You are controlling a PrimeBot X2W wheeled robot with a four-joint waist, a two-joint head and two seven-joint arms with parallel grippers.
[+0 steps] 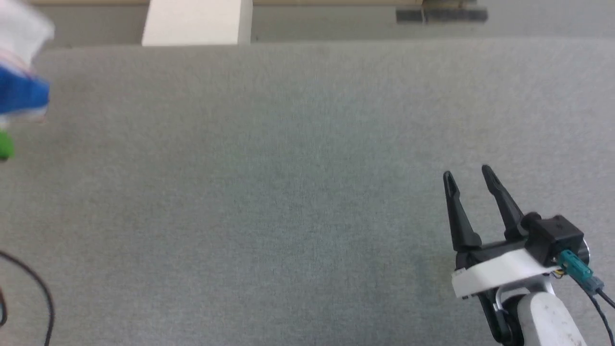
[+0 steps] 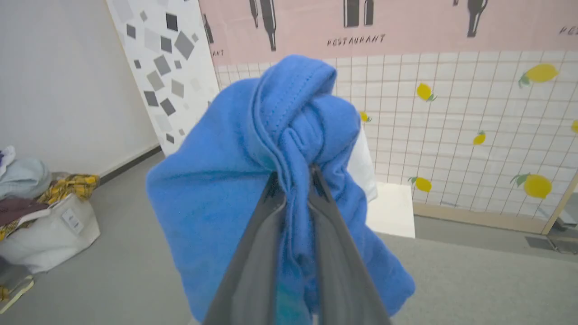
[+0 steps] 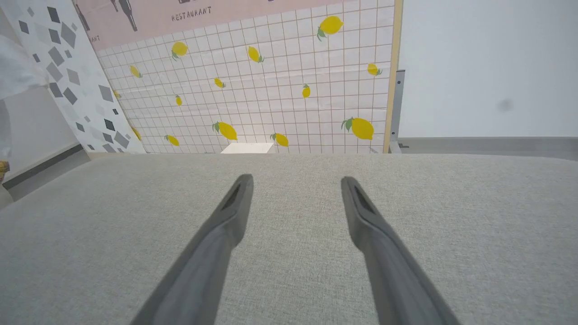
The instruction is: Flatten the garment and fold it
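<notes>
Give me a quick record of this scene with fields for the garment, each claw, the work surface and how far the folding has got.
garment: blue, bunched in a wad, not laid flat
left claw: shut on the garment's bunched fabric
right claw: open, empty, over the work surface
work surface: grey cloth-covered top
progress: neither flattened nor folded yet

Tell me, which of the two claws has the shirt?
The left gripper, pinching the blue shirt; the right gripper is open, empty.
</notes>
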